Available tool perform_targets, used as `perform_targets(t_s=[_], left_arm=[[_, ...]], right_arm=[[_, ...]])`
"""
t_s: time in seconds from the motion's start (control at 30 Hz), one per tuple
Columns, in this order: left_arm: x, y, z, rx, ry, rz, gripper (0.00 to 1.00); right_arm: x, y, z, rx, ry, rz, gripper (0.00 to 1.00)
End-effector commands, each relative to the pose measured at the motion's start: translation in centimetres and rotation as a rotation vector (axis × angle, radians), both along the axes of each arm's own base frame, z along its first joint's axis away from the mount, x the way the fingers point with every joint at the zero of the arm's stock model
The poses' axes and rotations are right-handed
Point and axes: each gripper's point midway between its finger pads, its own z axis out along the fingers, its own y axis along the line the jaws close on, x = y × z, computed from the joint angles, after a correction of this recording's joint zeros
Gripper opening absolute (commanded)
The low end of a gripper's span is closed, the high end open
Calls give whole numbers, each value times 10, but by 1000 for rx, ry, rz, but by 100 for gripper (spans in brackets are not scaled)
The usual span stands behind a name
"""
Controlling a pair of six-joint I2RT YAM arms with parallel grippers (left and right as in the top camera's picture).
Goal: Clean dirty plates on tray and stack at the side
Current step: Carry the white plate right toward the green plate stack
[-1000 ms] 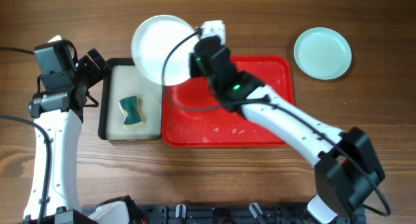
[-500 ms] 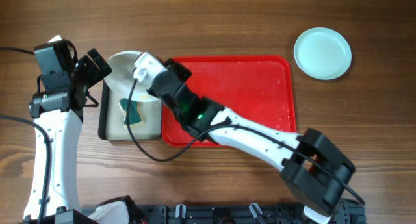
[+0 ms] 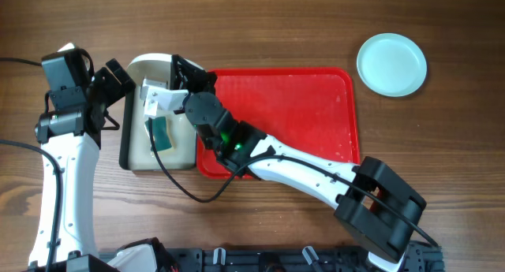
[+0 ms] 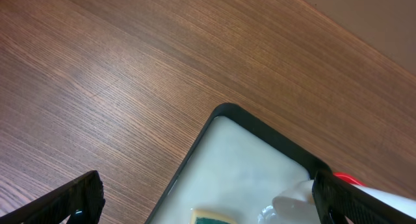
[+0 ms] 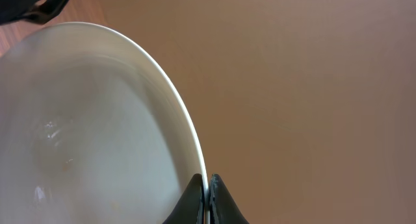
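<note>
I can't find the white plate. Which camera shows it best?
Right wrist: the white plate fills the left half of the view, rim pinched by the right gripper. Overhead shows only a partly hidden edge; left wrist, maybe a sliver.

Table [image 3: 268, 24]: we see brown wood grain.
Red tray [image 3: 308, 98]: we find it mid-table.
Cream tray [image 3: 138, 154]: just beside the red tray's left edge.
Aqua plate [image 3: 391, 64]: we see it far right, apart from both trays.
</note>
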Motion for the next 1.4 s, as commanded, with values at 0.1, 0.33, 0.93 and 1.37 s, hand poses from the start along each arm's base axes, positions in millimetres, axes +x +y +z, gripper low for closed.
perform_targets(t_s=[0.1,0.33,0.93,1.37], left_arm=[[1,2,2,-6,-8,11,100],[1,2,2,-6,-8,11,100],[1,2,2,-6,-8,10,100],[1,2,2,-6,-8,10,100]], right_arm=[[-2,5,3,-38,-34,10,4],[-2,5,4,1,-14,8,4],[49,-83,-76,816,728,-366,4],[38,-224,-78,800,945,-722,4]])
